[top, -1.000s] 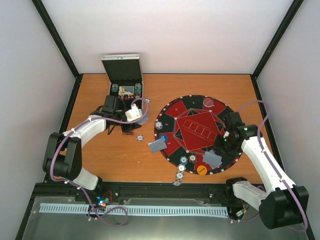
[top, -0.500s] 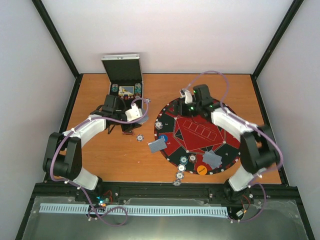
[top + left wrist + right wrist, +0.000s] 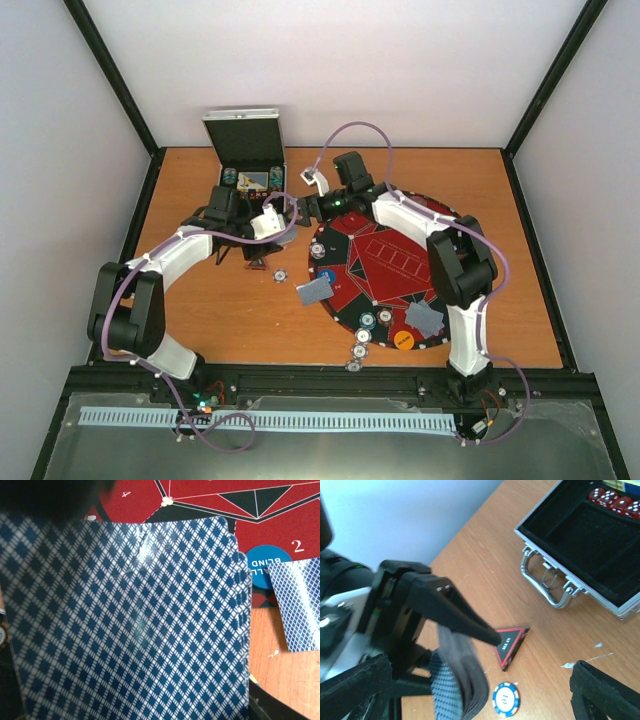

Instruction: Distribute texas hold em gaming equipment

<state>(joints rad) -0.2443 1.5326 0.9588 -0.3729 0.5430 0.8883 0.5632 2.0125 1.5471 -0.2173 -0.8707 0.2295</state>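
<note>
**Op:** Blue-diamond backs filled my left wrist view. Left claw (image 3: 278, 234) was pinched on the deck (image 3: 130, 625), held over the table (image 3: 200, 320) between case (image 3: 245, 160) and mat (image 3: 395, 262).

**Obs:** Right claw?

**Op:** Right claw (image 3: 300, 208) spread wide, nothing in it, stretched across the mat to just beside the deck. I read that as lining up to draw a card off. Judgement only.

**Obs:** What was out?

**Op:** Two lots dealt: left cards (image 3: 314, 291) at the mat's left edge, front cards (image 3: 425, 318) near the front right. Blue disc (image 3: 326, 277) and orange disc (image 3: 403, 340) both on the mat. Front chips (image 3: 360, 338) clustered at the near rim, some off it. Rim chip (image 3: 317, 250) at the left. Stray chip (image 3: 281, 274) on the table near the left claw.

**Obs:** What was left?

**Op:** I put it around halfway. Far and right seats showed no cards where the arm didn't cover them. Most of the deck was undealt, and case chips (image 3: 229, 177) sat unpulled.
</note>
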